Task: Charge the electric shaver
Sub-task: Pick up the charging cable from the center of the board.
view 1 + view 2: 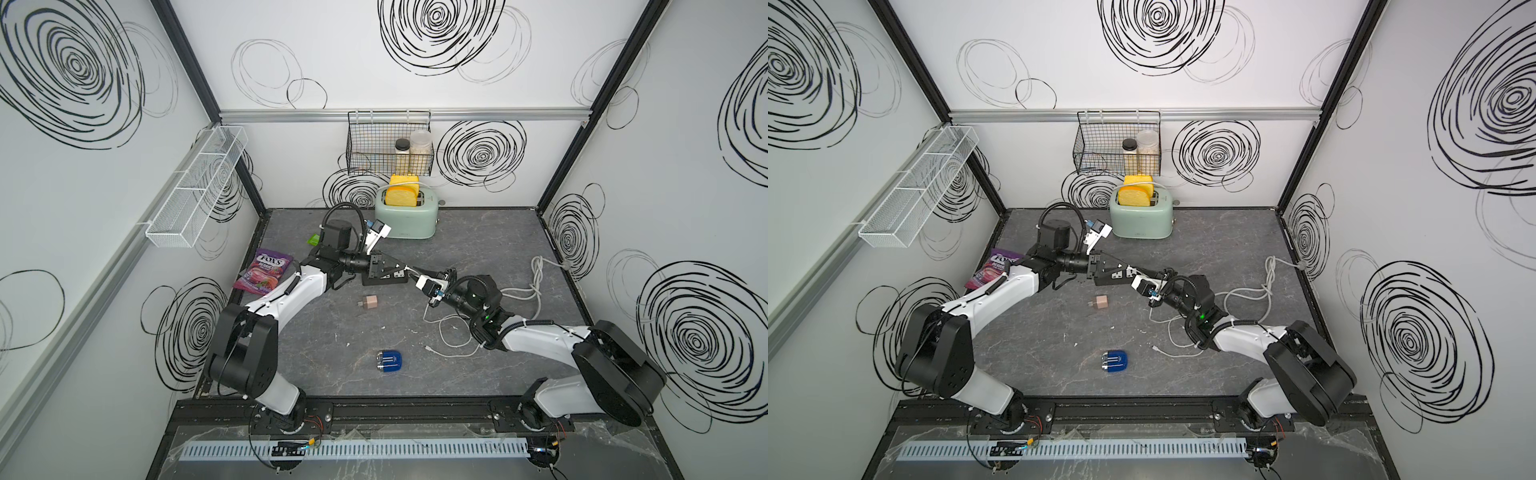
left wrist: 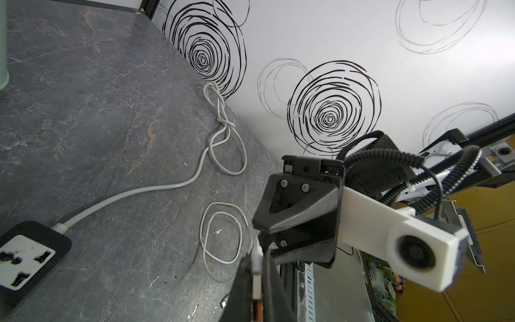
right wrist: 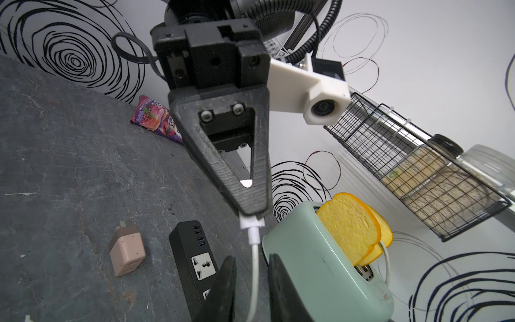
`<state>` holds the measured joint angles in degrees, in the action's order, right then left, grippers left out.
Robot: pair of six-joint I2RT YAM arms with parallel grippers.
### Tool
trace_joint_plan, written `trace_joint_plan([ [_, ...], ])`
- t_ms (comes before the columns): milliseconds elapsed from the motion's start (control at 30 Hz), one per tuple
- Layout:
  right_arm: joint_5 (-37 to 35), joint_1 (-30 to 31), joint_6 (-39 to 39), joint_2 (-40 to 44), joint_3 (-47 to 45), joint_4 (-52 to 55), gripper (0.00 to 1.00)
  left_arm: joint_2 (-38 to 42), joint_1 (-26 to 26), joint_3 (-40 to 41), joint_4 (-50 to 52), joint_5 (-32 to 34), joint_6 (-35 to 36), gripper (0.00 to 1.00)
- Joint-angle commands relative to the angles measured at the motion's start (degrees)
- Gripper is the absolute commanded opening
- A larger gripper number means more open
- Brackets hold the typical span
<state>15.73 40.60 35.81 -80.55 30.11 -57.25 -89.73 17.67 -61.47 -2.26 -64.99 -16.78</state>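
The electric shaver [image 1: 390, 361] [image 1: 1115, 361], glossy blue with silver heads, lies alone near the table's front, far from both grippers. Above the black power strip [image 1: 384, 275] [image 3: 192, 251], my left gripper [image 1: 402, 267] [image 2: 257, 281] is shut on the white USB plug [image 2: 257, 258] [image 3: 250, 221] of the thin white cable [image 1: 453, 345] [image 2: 223, 231]. Tip to tip with it, my right gripper [image 1: 417, 272] [image 3: 252, 287] is open. The cable [image 3: 255, 276] runs loose between its fingers [image 3: 223, 287]. The pinkish cube charger [image 1: 369, 301] [image 3: 126, 251] lies just in front of the strip.
A mint toaster [image 1: 407, 216] [image 3: 320, 264] holding yellow bread stands behind the strip. A purple candy bag [image 1: 264, 270] lies at the left, and the strip's thick white cord [image 1: 536, 274] [image 2: 217, 133] loops at the right wall. A wire basket [image 1: 388, 149] with jars hangs on the back wall.
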Motion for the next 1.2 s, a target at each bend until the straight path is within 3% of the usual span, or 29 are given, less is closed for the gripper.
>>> trace_joint_plan([
  [0,0.9,0.7,0.6,-0.9,1.6,-5.1,0.23,-0.7,-0.4,-1.3,-1.9,-2.4,-0.1,0.0],
  [400,1.0,1.5,-0.5,-2.5,2.4,-6.8,0.15,-0.3,-0.4,-0.6,-2.3,-2.6,0.0,0.0],
  [1167,0.8,1.7,-0.6,-4.1,4.5,-4.5,0.15,-0.2,0.1,0.4,-4.2,-3.8,-0.7,0.0],
])
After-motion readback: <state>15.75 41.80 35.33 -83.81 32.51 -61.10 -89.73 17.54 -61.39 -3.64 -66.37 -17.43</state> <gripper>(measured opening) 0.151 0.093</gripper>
